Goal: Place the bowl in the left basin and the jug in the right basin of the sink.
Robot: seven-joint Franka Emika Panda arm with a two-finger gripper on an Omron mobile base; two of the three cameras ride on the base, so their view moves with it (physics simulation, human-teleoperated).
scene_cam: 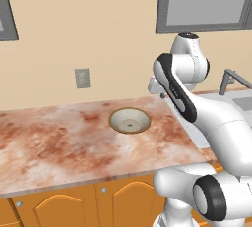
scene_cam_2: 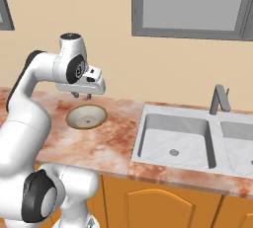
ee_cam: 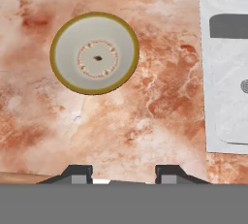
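Nearest you: orange cabinet doors [scene_cam: 64, 204] under the counter front, w/ the arm's white base rising in front of them. Above that, the reddish marbled counter [scene_cam: 59, 142] runs across both base views.

Gripper [ee_cam: 123, 173]: in the hand view you see its two dark finger tips standing apart w/ bare counter between them, nothing clamped, so jaws are parted and empty. In the right base view the hand [scene_cam_2: 88, 86] hangs above the counter, above and just in front of the bowl, not touching it. In the left base view the forearm covers most of the hand, so you can't read the fingers there.

Bowl [scene_cam: 129, 121]: upright on the counter, left of the sink, clear of the edge. Cream inside, tan rim, small dark ring at centre. In the right base view it [scene_cam_2: 86, 116] sits just under the hand; in the hand view it [ee_cam: 95, 53] lies up and left of the finger tips, apart from them.

Sink [scene_cam_2: 143, 123]: pale grey, set in the counter to the right of the bowl. Left basin [scene_cam_2: 173, 140] shows a round drain in its floor; nothing else in it. Right basin [scene_cam_2: 239, 148] is cut off by the frame edge, so you can't see its full floor. Faucet [scene_cam_2: 219, 99] stands at the back, between the two basins.

Furthest: beige wall w/ an outlet plate [scene_cam: 82, 78] and a grey-framed window [scene_cam_2: 192, 5] over the sink.
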